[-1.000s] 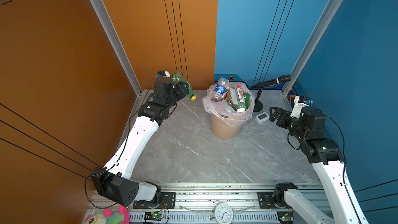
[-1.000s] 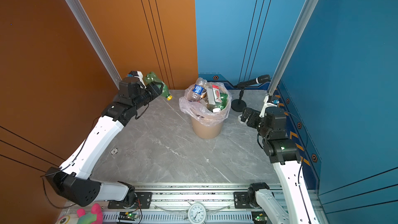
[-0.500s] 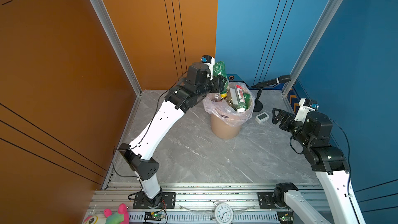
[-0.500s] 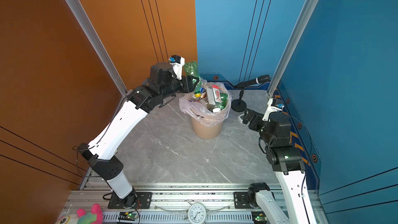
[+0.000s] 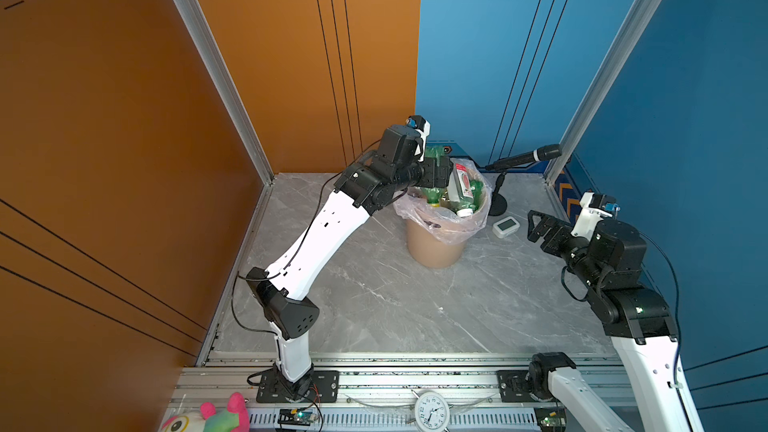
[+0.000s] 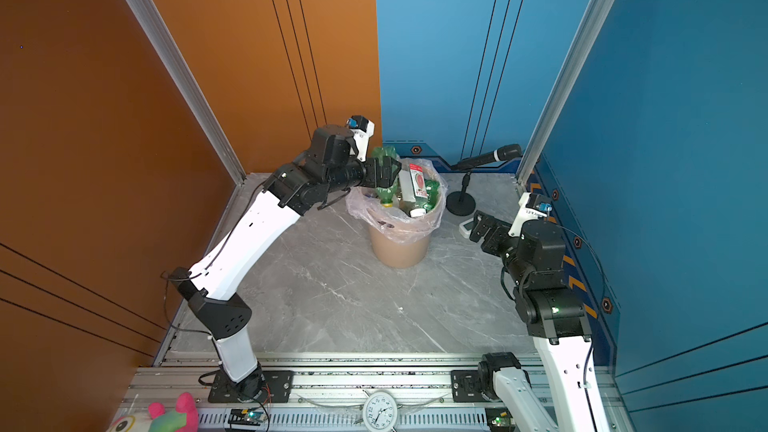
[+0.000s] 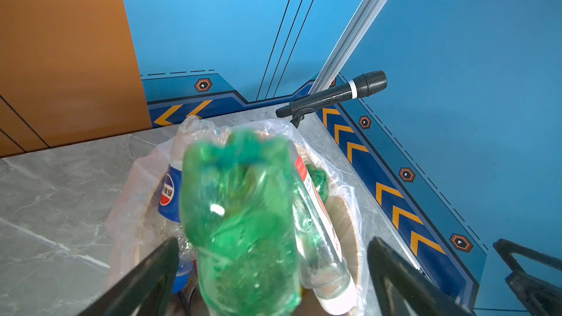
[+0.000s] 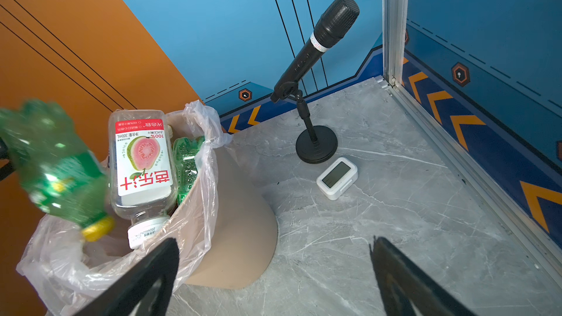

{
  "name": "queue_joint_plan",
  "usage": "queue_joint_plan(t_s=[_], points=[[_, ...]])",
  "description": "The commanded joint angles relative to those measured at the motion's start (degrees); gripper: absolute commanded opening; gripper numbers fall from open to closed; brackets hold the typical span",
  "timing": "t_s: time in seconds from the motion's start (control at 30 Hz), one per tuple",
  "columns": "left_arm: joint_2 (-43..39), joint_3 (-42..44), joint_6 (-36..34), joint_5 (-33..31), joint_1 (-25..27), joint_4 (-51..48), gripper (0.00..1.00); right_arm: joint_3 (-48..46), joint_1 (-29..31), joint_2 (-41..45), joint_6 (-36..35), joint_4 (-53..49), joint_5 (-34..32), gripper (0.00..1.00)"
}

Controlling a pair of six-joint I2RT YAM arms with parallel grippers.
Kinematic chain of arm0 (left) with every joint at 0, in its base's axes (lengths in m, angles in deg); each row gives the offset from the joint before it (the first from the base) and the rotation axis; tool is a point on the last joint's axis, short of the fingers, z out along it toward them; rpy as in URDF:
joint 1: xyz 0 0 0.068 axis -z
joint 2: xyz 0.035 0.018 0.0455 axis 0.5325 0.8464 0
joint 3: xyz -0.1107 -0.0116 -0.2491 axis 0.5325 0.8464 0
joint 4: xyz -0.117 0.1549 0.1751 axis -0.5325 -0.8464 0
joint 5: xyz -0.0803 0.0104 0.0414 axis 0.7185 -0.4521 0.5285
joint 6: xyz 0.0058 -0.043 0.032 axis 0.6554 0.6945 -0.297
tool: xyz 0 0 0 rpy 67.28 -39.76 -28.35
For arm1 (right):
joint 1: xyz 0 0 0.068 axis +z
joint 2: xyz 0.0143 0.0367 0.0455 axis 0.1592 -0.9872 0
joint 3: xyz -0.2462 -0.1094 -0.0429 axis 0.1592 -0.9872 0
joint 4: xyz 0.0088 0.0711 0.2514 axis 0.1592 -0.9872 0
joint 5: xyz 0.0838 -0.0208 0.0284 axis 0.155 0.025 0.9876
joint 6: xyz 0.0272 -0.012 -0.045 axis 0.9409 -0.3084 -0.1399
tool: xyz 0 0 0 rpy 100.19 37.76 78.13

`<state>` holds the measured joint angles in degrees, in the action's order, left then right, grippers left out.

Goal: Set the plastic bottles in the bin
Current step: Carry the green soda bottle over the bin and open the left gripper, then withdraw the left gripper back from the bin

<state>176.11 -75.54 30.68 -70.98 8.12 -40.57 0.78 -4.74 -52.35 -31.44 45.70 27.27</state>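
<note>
Marble counter [image 5: 374, 305]. Left hand [image 7: 272, 239] spread over heaped bin [image 5: 434, 247]; loose green bottle [image 7: 240, 208] may bounce off pile, roll out. Right hand [image 8: 273, 239] spread, empty.

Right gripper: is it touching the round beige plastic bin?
Apart. In both top views, bare grey marble tabletop separates the right gripper from the bin.

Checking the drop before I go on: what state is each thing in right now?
left hand, open over the bin.
green bottle, cap down over the bin, ungripped, blurred.
juice bottle, upside down in the bin, sticking out above the rim.
bin, upright, full above the rim.
right hand, open, empty.
mic, tilted on its stand.
</note>
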Motion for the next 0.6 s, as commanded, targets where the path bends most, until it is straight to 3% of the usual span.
queue_joint_plan(t_s=[0.0, 0.23, 0.4, 0.47, 0.57], points=[[0.9, -1.9, -0.4, -1.5, -0.3, -3.3, 0.97, -0.7, -0.5, 0.7, 0.5, -1.4, 0.4, 1.00], [-1.3, -1.7, -0.5, -4.3, -0.1, -3.3, 0.98, -0.6, -0.6, 0.5, 0.4, -1.4, 0.6, 1.00], [-6.0, 0.2, -6.8, -11.0, 1.7, -1.0, 0.98, -0.6, -0.6, 0.5, -0.4, -1.3, 0.2, 1.00], [-10.5, 6.2, -11.1, -16.4, 3.0, 4.0, 0.98, -1.1, -0.6, 0.9, -1.6, -1.3, -1.0, 1.00], [-22.7, 26.3, -18.4, -24.3, 4.7, 21.4, 0.98, -3.6, -0.7, 2.1, -3.4, -0.4, -4.6, 1.00]])
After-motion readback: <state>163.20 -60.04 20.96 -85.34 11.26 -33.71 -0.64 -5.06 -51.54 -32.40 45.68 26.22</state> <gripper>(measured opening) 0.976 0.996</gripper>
